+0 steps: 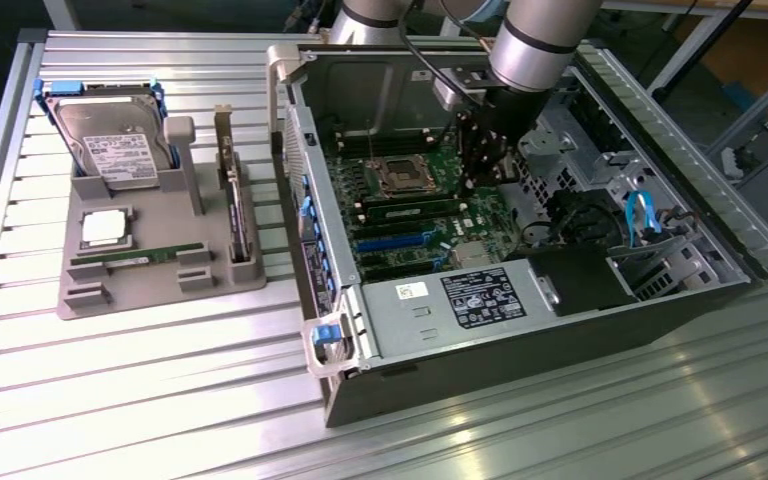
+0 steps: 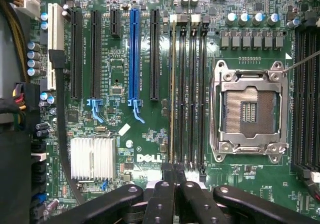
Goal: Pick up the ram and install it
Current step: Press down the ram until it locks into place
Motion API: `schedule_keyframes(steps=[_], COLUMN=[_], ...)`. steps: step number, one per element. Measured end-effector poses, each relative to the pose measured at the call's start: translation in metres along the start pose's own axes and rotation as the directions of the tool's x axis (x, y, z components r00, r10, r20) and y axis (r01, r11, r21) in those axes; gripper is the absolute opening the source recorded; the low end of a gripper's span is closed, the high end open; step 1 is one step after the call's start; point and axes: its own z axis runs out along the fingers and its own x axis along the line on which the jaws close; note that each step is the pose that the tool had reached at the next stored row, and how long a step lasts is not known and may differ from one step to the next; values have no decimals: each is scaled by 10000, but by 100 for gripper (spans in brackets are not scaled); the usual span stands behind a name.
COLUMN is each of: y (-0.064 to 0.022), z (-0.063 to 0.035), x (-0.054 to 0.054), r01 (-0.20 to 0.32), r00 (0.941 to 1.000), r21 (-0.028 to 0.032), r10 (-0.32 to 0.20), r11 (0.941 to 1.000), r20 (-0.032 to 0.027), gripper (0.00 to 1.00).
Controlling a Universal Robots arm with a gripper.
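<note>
Fig. Open PC tower [image 1: 518,330] lying on its side on a slatted metal tabletop [image 1: 157,380], side panel off, motherboard [image 1: 418,215] facing up. UR arm [image 1: 538,40] reaches down into the case; black gripper [image 1: 480,160] sits low over the board, just beside the CPU socket [image 1: 395,178] on the exterior view's right.

Wrist view: gripper [image 2: 174,176] fingers drawn together, tips meeting at the near end of the DIMM slot bank [image 2: 192,93]. One ram stick [image 2: 173,88] stands edge-on in the outermost slot of that bank, on the side toward the black PCIe slot [image 2: 154,53], seen as a thin yellowish line running the slot's length. Fingertips [image 2: 167,171] lie at the stick's near end; whether they clamp it or merely press on it cannot be told. Empty CPU socket [image 2: 250,111] w/ metal frame lies just beside the bank; blue PCIe slot [image 2: 133,53] and finned heatsink [image 2: 92,157] lie on the bank's other side.

Exterior view's left: grey parts tray [image 1: 157,240] on the tabletop, well apart from the gripper. It carries a hard drive [image 1: 115,140], an upright expansion card [image 1: 235,210], a CPU [image 1: 104,228] and a 2nd ram stick [image 1: 137,257] lying in its holder.
</note>
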Motion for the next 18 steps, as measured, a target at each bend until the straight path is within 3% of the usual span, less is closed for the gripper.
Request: schedule_keyframes(steps=[8,18], y=[-3,-4], z=[82,98], x=[-5,-6], r01=[0,0], r00=[10000,10000], r21=[0,0], r10=[0,0], r11=[10000,10000], r20=[-2,-5], gripper=[10,10])
